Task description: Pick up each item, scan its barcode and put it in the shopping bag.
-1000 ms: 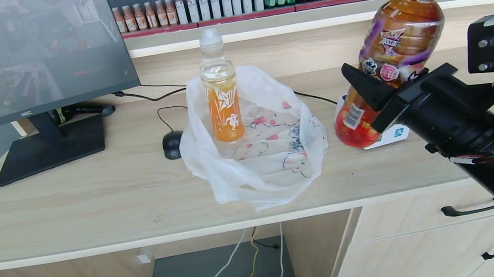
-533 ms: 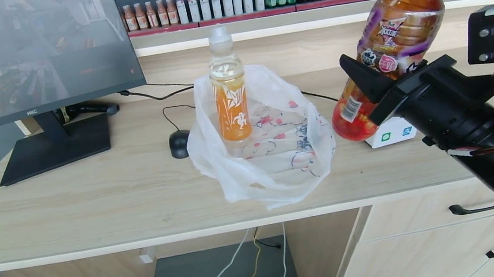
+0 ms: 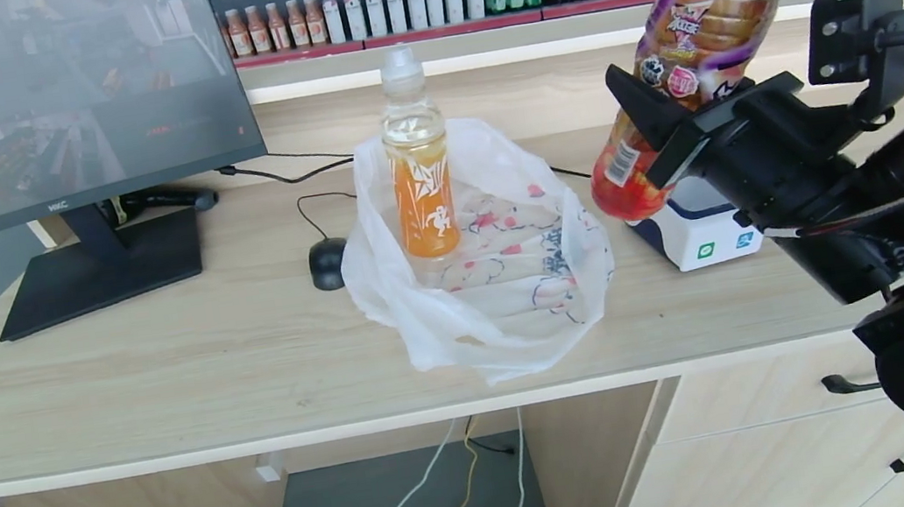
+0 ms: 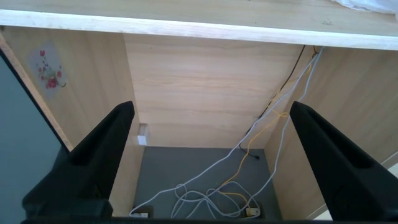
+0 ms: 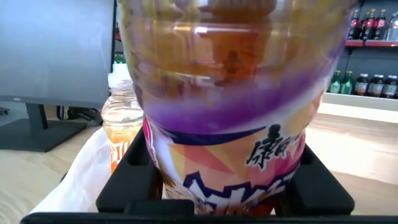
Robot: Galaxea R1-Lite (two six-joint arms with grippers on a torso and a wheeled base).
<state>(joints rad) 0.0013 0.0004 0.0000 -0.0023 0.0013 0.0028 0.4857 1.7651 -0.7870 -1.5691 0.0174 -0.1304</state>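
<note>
Right of the bag [image 3: 387, 298], the right gripper [image 3: 691, 127] pinches a tea bottle [image 3: 692, 43] around its lower body, holding it tilted above the scanner [image 3: 702, 240], apparently clear of it. Inside the bag an orange bottle [image 3: 421, 187] stands upright. Lower than the bag, in front of the counter [image 3: 167, 364], the left gripper [image 4: 211, 112] hangs with jaws spread wide, above cables [image 4: 205, 196].
</note>
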